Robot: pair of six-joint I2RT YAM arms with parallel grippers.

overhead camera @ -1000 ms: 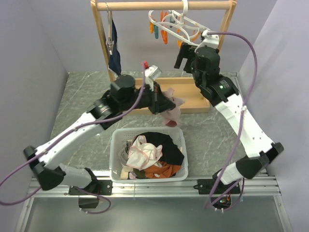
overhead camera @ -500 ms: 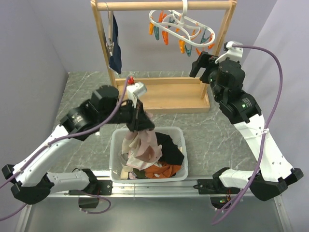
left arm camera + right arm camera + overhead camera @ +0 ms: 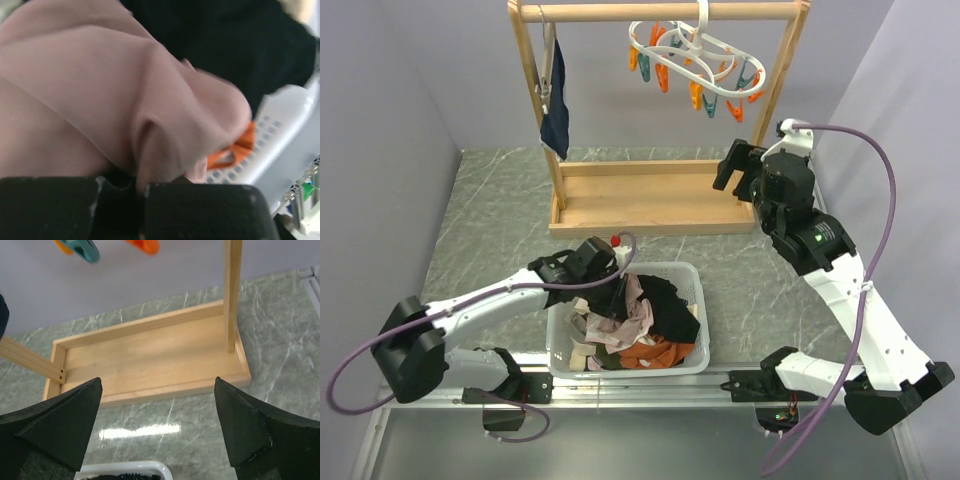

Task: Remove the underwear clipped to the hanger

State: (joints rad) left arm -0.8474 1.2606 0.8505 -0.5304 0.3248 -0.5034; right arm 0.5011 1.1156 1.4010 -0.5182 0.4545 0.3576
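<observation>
Left gripper (image 3: 616, 288) sits down in the one white basket (image 3: 692, 272) at the tabletop's near edge, pinched tight on the pale pink-beige garment (image 3: 125, 85). In its wrist view the cloth is blurred, fills most of the frame, and bunches into the seam between the black fingers (image 3: 65, 210). A black garment (image 3: 668, 298) lies just beside it toward the basket's right wall, with orange clothes (image 3: 655, 352) against the near wall. The heap is tangled: two pieces of underwear can be picked out there, and what lies beneath them is hidden.

Right gripper (image 3: 734, 170) hovers over the tabletop's right side, spread wide and holding nothing. Its camera looks down at the base (image 3: 150, 360) of the one wooden rack.

At the far edge, the rack's rail (image 3: 620, 12) carries two hangers. The white ring hanger (image 3: 682, 45) hangs right of the middle, and its orange and teal pegs (image 3: 698, 95) overlap too much to count — the right wrist view shows only three, cut off at the top. Near the left post hangs one navy garment (image 3: 557, 125); its clip hanger is thin and hard to make out.
</observation>
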